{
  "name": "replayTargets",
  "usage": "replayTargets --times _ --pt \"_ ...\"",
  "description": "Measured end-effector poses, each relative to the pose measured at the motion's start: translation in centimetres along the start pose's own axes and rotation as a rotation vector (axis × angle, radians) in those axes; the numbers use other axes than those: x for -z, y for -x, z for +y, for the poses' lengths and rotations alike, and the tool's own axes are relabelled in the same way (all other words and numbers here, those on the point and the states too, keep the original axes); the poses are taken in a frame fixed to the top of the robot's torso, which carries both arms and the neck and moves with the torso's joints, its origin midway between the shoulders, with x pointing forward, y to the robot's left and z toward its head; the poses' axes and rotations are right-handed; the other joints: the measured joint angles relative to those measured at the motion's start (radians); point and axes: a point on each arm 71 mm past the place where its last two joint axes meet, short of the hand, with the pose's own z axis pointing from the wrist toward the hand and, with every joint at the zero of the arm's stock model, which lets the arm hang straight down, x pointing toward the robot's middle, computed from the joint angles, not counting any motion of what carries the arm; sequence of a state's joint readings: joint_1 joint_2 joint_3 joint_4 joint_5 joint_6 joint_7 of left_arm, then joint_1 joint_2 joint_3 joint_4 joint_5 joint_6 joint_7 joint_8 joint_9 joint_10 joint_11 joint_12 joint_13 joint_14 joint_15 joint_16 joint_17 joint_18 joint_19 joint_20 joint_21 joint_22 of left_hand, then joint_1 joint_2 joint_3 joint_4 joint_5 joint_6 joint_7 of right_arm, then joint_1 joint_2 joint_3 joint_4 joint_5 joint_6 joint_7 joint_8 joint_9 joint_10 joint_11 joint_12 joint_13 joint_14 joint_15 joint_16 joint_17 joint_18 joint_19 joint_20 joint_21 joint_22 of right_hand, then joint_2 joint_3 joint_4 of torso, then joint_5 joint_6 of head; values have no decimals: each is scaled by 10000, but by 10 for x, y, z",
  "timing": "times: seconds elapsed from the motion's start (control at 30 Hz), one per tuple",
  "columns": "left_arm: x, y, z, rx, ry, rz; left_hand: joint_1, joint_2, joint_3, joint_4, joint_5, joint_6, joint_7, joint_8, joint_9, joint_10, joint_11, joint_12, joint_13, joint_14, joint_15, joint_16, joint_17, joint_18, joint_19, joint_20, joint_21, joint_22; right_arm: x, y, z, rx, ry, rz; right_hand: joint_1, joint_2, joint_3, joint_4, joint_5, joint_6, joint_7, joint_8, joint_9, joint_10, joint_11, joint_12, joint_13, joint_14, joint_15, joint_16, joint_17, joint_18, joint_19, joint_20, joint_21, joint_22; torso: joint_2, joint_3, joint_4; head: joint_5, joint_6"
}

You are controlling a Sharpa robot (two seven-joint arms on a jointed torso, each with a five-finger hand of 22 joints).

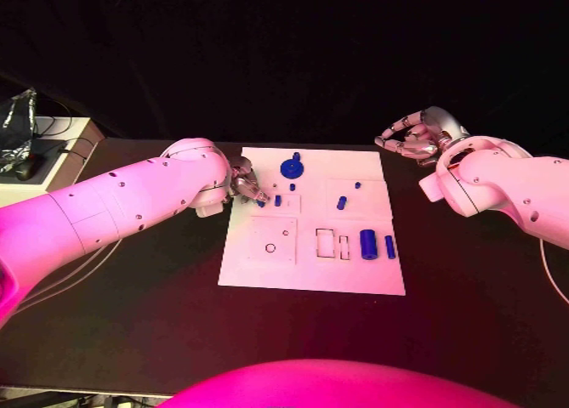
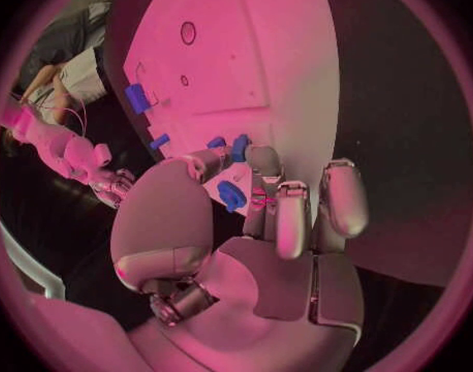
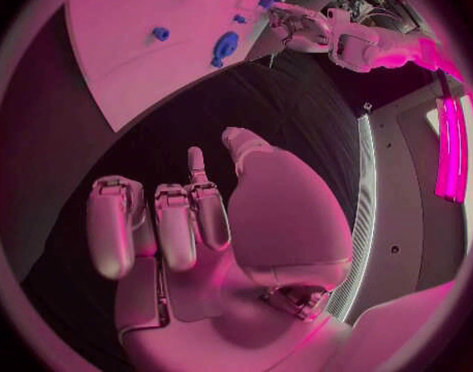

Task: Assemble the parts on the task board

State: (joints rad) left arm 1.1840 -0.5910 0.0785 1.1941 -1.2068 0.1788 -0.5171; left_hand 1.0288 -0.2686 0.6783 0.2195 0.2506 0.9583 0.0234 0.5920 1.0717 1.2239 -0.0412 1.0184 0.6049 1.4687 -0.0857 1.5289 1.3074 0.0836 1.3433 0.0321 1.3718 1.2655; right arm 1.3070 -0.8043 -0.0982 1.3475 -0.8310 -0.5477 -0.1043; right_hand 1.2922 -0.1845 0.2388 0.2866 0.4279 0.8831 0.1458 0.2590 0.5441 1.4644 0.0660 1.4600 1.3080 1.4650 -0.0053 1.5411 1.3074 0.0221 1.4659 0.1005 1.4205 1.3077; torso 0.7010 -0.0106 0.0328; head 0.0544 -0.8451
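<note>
The white task board [image 1: 266, 268] lies in the middle of the table. My left hand [image 1: 245, 185] reaches over the board's left edge and hovers just above a small blue peg [image 1: 261, 202], thumb and fingertips [image 2: 262, 161] not yet closed on it. Beside it stand two more small pegs [image 1: 278, 201], and a round blue gear-like part [image 1: 292, 167] sits at the far edge. Two short pegs [image 1: 342, 202] are on the right half. A thick blue cylinder [image 1: 369, 244] and a thin one [image 1: 389, 246] lie near the right edge. My right hand [image 1: 413, 136] hovers off the board's far right corner, fingers apart, holding nothing [image 3: 195, 223].
Empty holes and rectangular slots [image 1: 325, 242] mark the board's near half. A white box with a foil bag [image 1: 14, 127] and cables stands at the table's far left. Black tabletop [image 1: 137, 314] surrounds the board.
</note>
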Motion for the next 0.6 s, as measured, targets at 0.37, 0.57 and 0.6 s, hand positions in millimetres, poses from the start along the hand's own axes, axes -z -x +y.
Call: replayTargets --times 0.37,0.57,0.6 --pt "-1 0 0 16 33 -17 154 154 -271 136 0 37 -34 -26 -10 0 0 37 8 0 1 0 0 1 24 -24 0 3 0 0 0 1 2 1 0 0 0 0 0 0 0 0 -1 0 0 0 -2 0 0 0 0 -1 0 0 0 -1 2 2 0 -10 25" --pt "0 0 -3 26 -62 -10 794 157 480 30 65 -31 51 -137 -7 -20 -16 37 -4 -37 -36 0 0 1 37 -36 -2 7 0 0 0 2 3 1 0 0 0 0 0 0 0 0 -1 0 0 0 -2 0 0 0 0 0 0 0 0 -2 4 1 1 -12 27" --pt "0 0 -3 30 -71 -11 850 136 534 83 87 -49 34 -137 -6 -22 -16 36 -12 -37 -36 -1 0 1 37 -36 -39 7 0 0 0 3 2 0 0 0 0 0 0 0 0 0 -2 0 0 0 -3 0 0 0 0 -1 0 0 0 -2 4 1 2 -12 23"
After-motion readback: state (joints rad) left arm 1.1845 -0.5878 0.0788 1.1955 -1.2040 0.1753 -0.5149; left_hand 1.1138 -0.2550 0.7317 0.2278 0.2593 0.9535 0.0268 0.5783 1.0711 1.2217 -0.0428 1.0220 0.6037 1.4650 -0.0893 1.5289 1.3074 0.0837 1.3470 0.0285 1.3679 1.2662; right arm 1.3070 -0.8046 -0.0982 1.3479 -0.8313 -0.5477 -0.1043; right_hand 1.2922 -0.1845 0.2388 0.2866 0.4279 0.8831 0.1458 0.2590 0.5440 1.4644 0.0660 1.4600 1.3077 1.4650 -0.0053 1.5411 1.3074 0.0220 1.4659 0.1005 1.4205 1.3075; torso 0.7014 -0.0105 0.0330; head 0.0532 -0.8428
